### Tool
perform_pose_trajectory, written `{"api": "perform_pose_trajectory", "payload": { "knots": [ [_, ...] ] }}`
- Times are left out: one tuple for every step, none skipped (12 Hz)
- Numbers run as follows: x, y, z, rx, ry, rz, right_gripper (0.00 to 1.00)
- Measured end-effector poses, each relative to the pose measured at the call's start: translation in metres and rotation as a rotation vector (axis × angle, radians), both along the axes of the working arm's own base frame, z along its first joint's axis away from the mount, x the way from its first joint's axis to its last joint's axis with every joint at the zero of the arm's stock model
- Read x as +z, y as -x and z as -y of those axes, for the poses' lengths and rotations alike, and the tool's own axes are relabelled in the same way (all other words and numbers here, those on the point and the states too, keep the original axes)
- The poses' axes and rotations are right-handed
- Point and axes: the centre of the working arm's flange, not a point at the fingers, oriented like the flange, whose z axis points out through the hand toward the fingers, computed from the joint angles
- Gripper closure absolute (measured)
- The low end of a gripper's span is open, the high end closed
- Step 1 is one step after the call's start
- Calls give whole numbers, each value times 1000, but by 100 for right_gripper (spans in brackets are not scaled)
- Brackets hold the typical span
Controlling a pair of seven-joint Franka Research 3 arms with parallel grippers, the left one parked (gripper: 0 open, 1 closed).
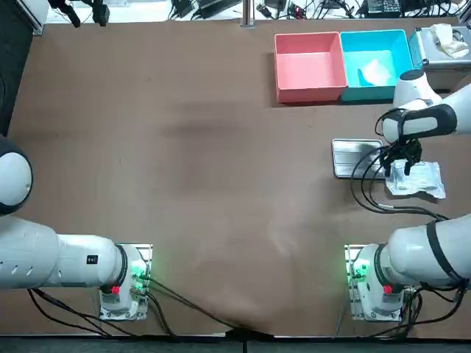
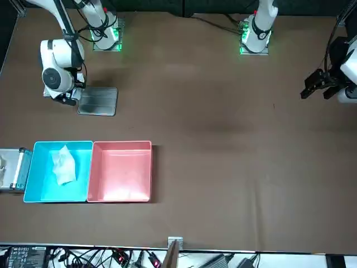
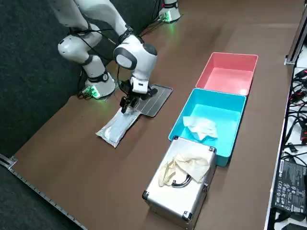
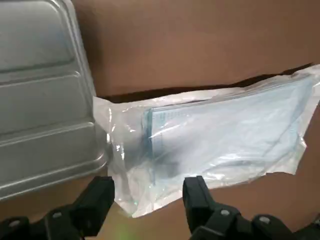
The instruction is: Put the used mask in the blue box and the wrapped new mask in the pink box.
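The wrapped new mask [image 1: 418, 179] [image 3: 117, 127] [image 4: 215, 145] lies flat in its clear packet at the table's right edge. My right gripper [image 1: 401, 163] [image 3: 128, 103] [image 4: 147, 197] hangs low over the packet's end nearest the metal tray, open, with that end lying between its two fingers [image 4: 197, 197]. A crumpled white used mask [image 1: 377, 72] [image 2: 63, 163] [image 3: 201, 127] rests inside the blue box [image 1: 372, 34] [image 2: 39, 192] [image 3: 225, 103]. Beside it, the pink box [image 1: 309, 66] [image 2: 121, 170] [image 3: 228, 76] holds nothing.
A ribbed metal tray [image 1: 353, 157] [image 2: 98, 101] [image 3: 156, 98] [image 4: 40, 100] lies flat right next to the packet. A metal case [image 1: 441, 48] [image 3: 180, 184] with a crumpled pale item on its lid stands beside the blue box. Cables trail from my arm across the table.
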Motion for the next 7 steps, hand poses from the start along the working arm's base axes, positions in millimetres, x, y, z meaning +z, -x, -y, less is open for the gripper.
{"api": "perform_pose_trajectory", "payload": {
  "knots": [
    [-4, 1, 2, -6, -3, -5, 17],
    [-8, 2, 3, -7, -6, -10, 27],
    [-12, 3, 2, -7, -9, -13, 27],
    [-15, 3, 2, -6, -12, -16, 32],
    [-17, 4, 2, -6, -13, -19, 44],
    [-18, 4, 1, -6, -14, -21, 71],
    [-18, 4, 1, -6, -13, -21, 85]
  ]
}}
